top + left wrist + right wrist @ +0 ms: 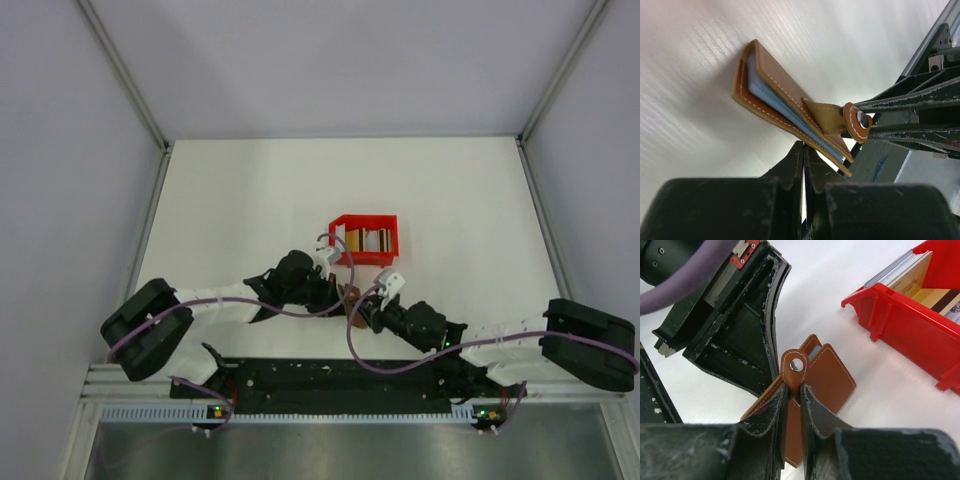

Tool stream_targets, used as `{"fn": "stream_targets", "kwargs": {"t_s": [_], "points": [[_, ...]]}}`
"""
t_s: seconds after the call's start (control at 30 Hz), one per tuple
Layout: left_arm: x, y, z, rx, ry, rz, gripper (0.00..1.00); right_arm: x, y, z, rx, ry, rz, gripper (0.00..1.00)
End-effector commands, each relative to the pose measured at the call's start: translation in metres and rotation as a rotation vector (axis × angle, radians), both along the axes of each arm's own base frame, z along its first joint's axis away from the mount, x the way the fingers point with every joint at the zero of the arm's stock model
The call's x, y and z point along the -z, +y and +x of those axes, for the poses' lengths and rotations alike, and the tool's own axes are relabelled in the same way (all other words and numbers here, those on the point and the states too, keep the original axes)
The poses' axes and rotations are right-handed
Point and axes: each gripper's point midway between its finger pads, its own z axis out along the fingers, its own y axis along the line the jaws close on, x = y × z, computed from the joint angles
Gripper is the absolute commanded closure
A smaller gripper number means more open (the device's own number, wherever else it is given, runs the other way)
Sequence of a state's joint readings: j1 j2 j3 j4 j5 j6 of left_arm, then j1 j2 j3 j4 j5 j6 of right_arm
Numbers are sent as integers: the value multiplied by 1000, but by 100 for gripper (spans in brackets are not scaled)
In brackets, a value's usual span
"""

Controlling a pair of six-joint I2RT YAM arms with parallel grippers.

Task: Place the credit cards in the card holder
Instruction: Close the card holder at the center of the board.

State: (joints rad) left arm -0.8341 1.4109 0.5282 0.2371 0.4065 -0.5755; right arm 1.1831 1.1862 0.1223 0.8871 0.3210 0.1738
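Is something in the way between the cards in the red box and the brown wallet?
Yes. The cards sit inside the red box, behind its wall, and the wallet is folded nearly shut, the right claw pinching its tab and the left claw closed and empty at its edge.

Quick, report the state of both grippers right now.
Left gripper: closed and empty, at the lower edge of the card holder.
Right gripper: closed on the card holder's snap tab.
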Motion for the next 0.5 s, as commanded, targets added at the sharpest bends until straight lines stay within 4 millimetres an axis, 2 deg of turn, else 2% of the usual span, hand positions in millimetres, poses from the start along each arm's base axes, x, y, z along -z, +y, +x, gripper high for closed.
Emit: {"fn": "stream_targets", "kwargs": {"t_s": [0.0, 0.1, 0.17, 0.2, 0.27, 0.37, 0.47], "points": [[-37, -28, 3, 69, -75, -146, 97, -1, 5, -8, -25, 58, 35, 83], [-38, -28, 6, 47, -76, -153, 97, 0, 6, -11, -26, 88, 46, 71], [-37, -29, 9, 36, -77, -151, 97, -1, 6, -13, -29, 105, 53, 67], [-37, -29, 11, 24, -80, -148, 97, -1, 6, -13, -27, 120, 57, 61], [-34, -29, 13, 11, -78, -138, 97, -6, 5, -16, -37, 121, 82, 59], [-30, -29, 15, 1, -73, -124, 97, -15, -3, -15, -4, 124, 123, 53], [-20, -19, 22, -65, -68, -60, 100, -27, -21, -7, 91, 135, 134, 47]]}}
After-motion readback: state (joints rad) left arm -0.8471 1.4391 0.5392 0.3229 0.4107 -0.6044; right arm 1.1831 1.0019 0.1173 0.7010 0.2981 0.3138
